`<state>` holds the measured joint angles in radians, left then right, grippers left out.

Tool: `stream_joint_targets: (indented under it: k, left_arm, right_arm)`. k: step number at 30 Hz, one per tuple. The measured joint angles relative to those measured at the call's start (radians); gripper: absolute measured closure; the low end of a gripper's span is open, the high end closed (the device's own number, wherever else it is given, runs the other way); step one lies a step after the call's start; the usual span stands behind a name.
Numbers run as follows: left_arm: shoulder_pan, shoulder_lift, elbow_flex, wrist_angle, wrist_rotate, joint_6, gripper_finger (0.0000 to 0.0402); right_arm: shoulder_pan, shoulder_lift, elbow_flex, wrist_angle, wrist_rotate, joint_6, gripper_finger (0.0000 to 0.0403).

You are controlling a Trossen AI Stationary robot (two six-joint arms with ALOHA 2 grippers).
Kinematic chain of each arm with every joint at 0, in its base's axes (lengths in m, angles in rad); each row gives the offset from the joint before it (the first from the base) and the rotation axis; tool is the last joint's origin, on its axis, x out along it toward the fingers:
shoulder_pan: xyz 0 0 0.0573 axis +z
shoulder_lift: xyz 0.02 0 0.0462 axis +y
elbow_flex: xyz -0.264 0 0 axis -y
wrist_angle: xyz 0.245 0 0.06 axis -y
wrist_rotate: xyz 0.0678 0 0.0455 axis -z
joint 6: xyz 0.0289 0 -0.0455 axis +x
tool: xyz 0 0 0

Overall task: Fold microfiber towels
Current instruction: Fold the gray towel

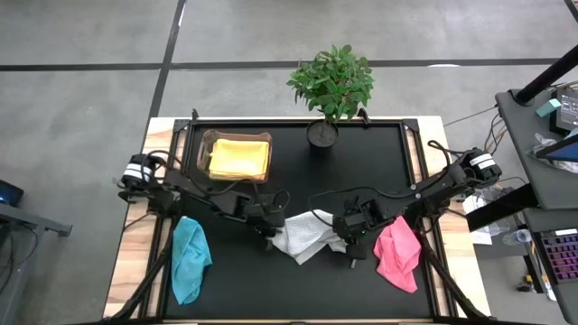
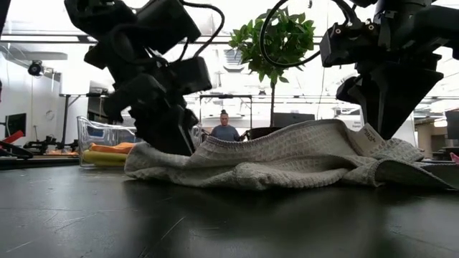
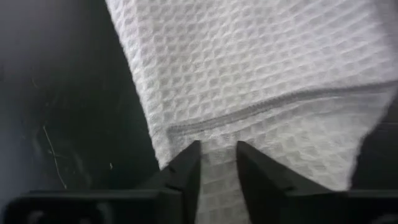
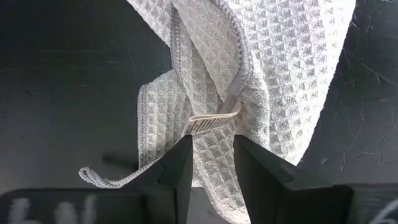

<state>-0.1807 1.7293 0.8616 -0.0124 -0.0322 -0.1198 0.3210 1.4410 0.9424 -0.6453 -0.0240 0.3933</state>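
The white-grey towel point(image 1: 305, 236) lies crumpled at the table's middle, most of it resting on the black top. My left gripper point(image 1: 271, 226) is slightly open over its left end and my right gripper point(image 1: 348, 236) over its right end. In the low view the towel point(image 2: 287, 154) rises toward my right gripper point(image 2: 384, 132). A teal towel point(image 1: 190, 257) lies at the near left and a pink towel point(image 1: 396, 253) at the near right. A yellow towel point(image 1: 238, 156) sits in the clear box. My left gripper's two fingers stand apart at the towel's left end point(image 3: 217, 149), just past a stitched hem point(image 3: 249, 115). The fingers slant down from the table's left. That end lies low on the table. One layer or several, I cannot tell. My right gripper's fingers stand apart over bunched cloth at the towel's right end point(image 4: 211, 146), right beside the sewn-in label point(image 4: 214, 123). Several folds run between the fingers, which come steeply from above. This end point(image 2: 358, 140) is not held yet; the remaining cloth lies slack.
The clear box point(image 1: 206, 144) stands at the far left of the black top. A potted plant point(image 1: 330, 86) stands at the far edge, middle. A person point(image 2: 226, 129) sits in the room beyond the table. Bare black top lies along the near edge.
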Motion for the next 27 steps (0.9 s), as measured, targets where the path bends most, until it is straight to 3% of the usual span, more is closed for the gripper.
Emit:
stream_joint_targets:
  k: [4, 11, 15, 19, 27]
  left_arm:
    - [-0.010, -0.021, 0.000, -0.016, 0.000, 0.040, 0.0391]
    - [-0.053, -0.111, 0.000, -0.130, 0.000, 0.072, 0.0398]
    - [-0.051, -0.179, -0.001, -0.209, -0.032, -0.056, 0.0397]
    - [-0.041, -0.213, -0.001, -0.293, -0.043, -0.107, 0.0377]
    - [-0.016, -0.132, -0.002, -0.252, -0.091, -0.133, 0.0275]
  right_arm:
    - [0.000, 0.000, 0.000, -0.001, 0.000, 0.007, 0.0296]
    - [0.007, 0.000, 0.000, 0.007, 0.014, 0.027, 0.0296]
    - [0.015, 0.000, 0.000, 0.025, 0.053, 0.026, 0.0296]
    - [0.016, 0.000, 0.000, 0.040, 0.054, 0.025, 0.0296]
    - [0.015, 0.000, 0.000, 0.060, 0.080, 0.002, 0.0296]
